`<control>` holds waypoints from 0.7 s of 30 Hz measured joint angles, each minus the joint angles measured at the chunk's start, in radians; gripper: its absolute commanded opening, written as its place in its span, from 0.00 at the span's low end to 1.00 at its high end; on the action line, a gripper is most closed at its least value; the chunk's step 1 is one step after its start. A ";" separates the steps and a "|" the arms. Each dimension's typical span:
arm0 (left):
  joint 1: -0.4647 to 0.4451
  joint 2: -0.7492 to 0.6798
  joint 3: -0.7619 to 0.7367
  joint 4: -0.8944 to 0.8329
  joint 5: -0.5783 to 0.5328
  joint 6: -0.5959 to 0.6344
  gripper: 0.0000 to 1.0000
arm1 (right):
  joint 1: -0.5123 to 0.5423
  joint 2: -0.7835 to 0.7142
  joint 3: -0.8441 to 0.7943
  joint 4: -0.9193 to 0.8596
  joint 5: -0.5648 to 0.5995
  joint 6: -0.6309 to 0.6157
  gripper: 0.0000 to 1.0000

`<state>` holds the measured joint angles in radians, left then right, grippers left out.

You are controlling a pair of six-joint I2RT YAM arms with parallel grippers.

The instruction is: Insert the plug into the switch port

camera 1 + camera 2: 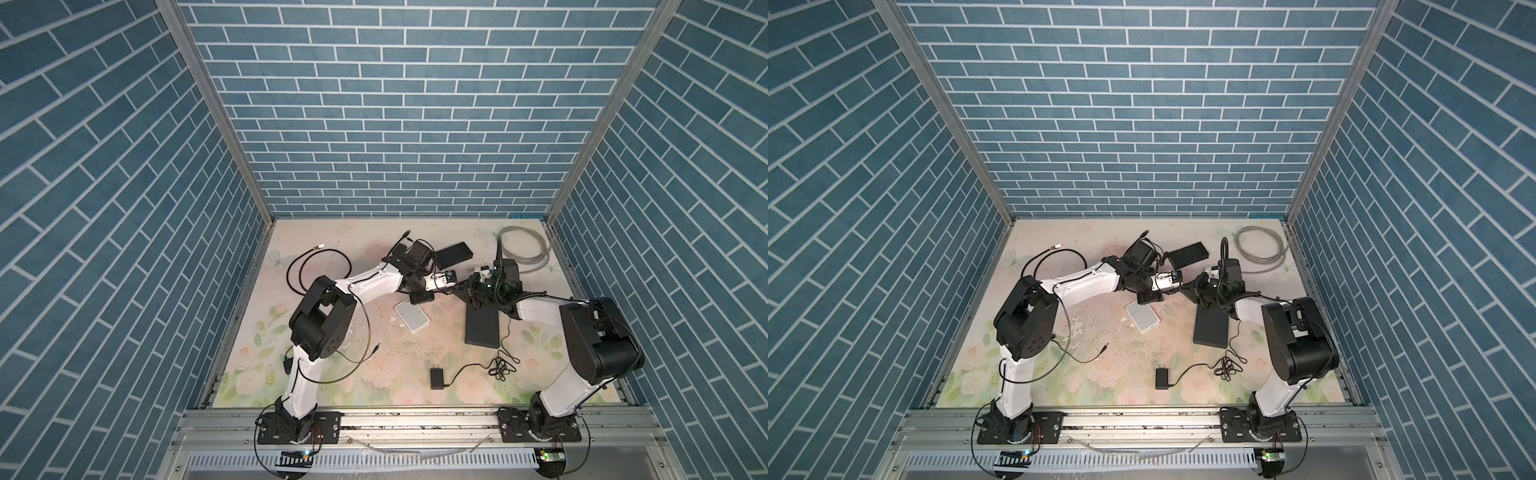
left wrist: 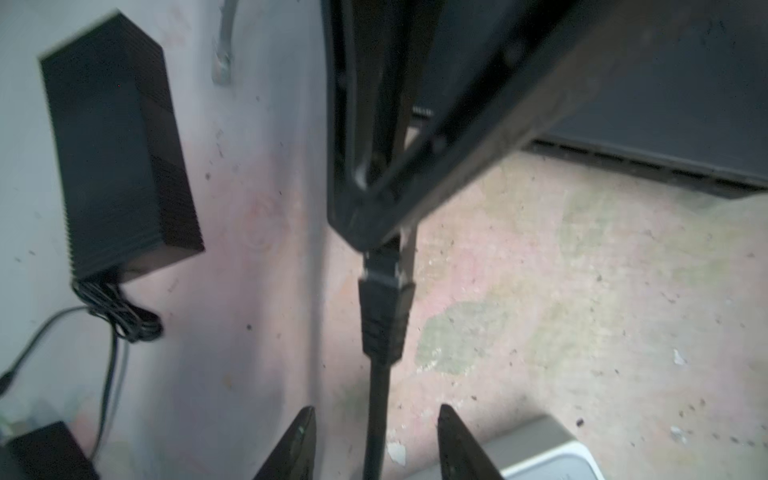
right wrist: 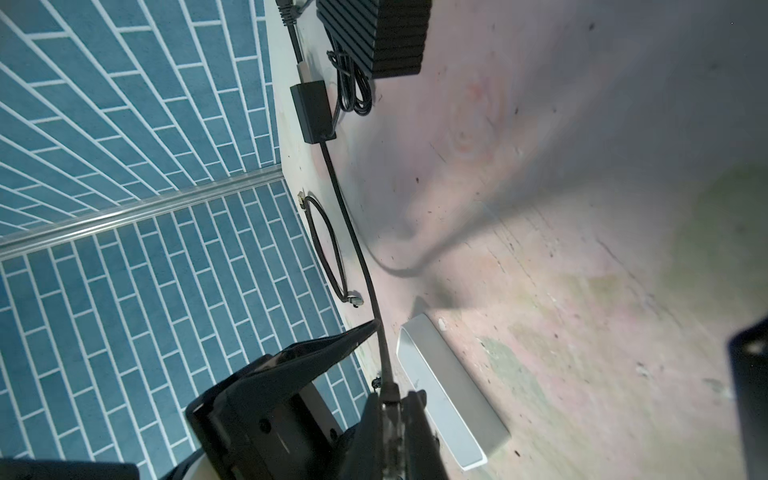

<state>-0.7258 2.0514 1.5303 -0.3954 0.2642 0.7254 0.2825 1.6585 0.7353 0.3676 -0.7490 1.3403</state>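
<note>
A black plug on a thin black cable hangs above the table, and my right gripper is shut on its tip end. The right wrist view shows the same grip: the right gripper is clamped on the plug, and the cable runs away to a small black adapter. My left gripper is open, its fingers standing either side of the cable without touching it. The two grippers meet at mid-table. The flat black switch lies right beside them, its slotted edge facing the plug.
A white box lies just under the left gripper. A ribbed black box with a bundled cord lies behind. A grey cable coil is at the back right, a black cable loop at the back left, and a wall adapter near the front.
</note>
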 measured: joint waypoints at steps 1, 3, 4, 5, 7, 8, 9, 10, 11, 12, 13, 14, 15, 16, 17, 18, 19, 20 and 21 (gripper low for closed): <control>-0.008 0.000 -0.006 0.034 -0.011 0.004 0.45 | 0.000 -0.008 -0.003 0.001 -0.003 0.021 0.00; -0.021 0.000 -0.021 0.087 -0.026 0.013 0.33 | 0.000 -0.023 -0.008 0.004 -0.010 0.054 0.00; -0.026 0.000 -0.028 0.109 -0.033 0.017 0.25 | 0.001 -0.030 -0.009 0.006 -0.013 0.070 0.00; -0.031 0.000 -0.035 0.128 -0.039 0.023 0.20 | 0.001 -0.034 -0.011 0.011 -0.016 0.082 0.00; -0.034 0.000 -0.042 0.153 -0.050 0.024 0.07 | 0.001 -0.040 -0.016 0.028 -0.023 0.113 0.00; -0.034 0.000 -0.044 0.160 -0.054 0.025 0.04 | 0.000 -0.040 -0.016 0.032 -0.022 0.124 0.02; -0.034 0.000 -0.044 0.166 -0.056 0.027 0.00 | 0.000 -0.040 -0.016 0.037 -0.021 0.138 0.03; -0.033 0.000 -0.044 0.169 -0.055 0.029 0.00 | -0.002 -0.040 -0.016 0.040 -0.021 0.148 0.05; -0.031 -0.001 -0.044 0.168 -0.050 0.032 0.00 | -0.002 -0.040 -0.016 0.040 -0.023 0.149 0.08; -0.028 -0.001 -0.040 0.156 -0.039 0.037 0.00 | -0.002 -0.040 -0.016 0.037 -0.026 0.148 0.12; -0.023 -0.001 -0.027 0.127 -0.022 0.043 0.00 | -0.004 -0.040 -0.016 0.034 -0.034 0.145 0.17; -0.018 -0.001 -0.010 0.093 -0.003 0.051 0.00 | -0.008 -0.040 -0.015 0.027 -0.041 0.135 0.22; -0.008 -0.001 0.019 0.037 0.027 0.061 0.00 | -0.011 -0.041 -0.011 0.014 -0.051 0.111 0.28; 0.003 0.002 0.055 -0.022 0.057 0.071 0.00 | -0.015 -0.043 -0.004 -0.006 -0.063 0.072 0.34; 0.014 0.007 0.095 -0.076 0.086 0.079 0.00 | -0.022 -0.047 0.008 -0.032 -0.074 0.028 0.37; 0.027 0.016 0.141 -0.131 0.118 0.086 0.00 | -0.031 -0.055 0.029 -0.076 -0.078 -0.049 0.40; 0.041 0.026 0.186 -0.183 0.149 0.094 0.00 | -0.039 -0.064 0.052 -0.124 -0.076 -0.125 0.42; 0.053 0.038 0.228 -0.230 0.175 0.101 0.00 | -0.043 -0.076 0.073 -0.169 -0.074 -0.210 0.43; 0.065 0.053 0.273 -0.280 0.204 0.108 0.00 | -0.049 -0.089 0.088 -0.205 -0.074 -0.303 0.44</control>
<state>-0.6605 2.1040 1.8034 -0.6758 0.4683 0.8337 0.2333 1.5700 0.8234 0.1623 -0.8230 1.0378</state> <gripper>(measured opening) 0.108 0.424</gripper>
